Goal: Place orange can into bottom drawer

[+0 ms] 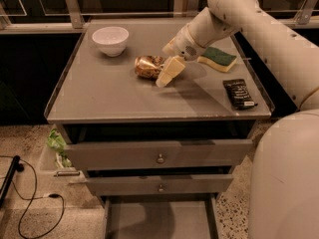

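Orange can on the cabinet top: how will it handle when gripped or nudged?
The orange can seems to lie on its side on the cabinet top, so a nudge would likely roll it. Its dented, shiny skin suggests thin metal: probably light, crushable and somewhat slippery. The pincer sits against its right end.

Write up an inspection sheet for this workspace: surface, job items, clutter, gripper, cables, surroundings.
Surface: grey cabinet top with a raised rim.
Job's things: orange can lying on its side near the middle of the top; bottom drawer pulled open at the foot of the cabinet.
Clutter: white bowl back left; green sponge back right; black wrapper near the right edge.
Grippers: gripper low over the top, at the can's right end.
Cables: black cable on the floor, left.
Surroundings: two drawer fronts with knobs; speckled floor.
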Robot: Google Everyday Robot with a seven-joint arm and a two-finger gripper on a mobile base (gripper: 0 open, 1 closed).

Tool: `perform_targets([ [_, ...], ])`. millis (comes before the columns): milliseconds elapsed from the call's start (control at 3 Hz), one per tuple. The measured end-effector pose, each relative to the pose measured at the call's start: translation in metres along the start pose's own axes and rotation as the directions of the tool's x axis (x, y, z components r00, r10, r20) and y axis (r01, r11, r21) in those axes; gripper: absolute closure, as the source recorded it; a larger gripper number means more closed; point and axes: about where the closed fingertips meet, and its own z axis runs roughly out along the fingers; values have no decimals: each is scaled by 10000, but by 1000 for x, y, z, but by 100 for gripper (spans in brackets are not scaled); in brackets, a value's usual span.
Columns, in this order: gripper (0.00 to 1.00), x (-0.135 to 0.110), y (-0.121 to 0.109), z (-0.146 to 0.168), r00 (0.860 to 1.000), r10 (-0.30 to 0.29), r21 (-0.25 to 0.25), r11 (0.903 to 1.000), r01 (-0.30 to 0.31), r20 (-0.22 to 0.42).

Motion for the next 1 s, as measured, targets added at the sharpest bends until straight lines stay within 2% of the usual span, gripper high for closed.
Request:
perform_targets([
  [1000, 87, 0, 0, 0, 10000, 0, -1, 10000, 0, 0],
])
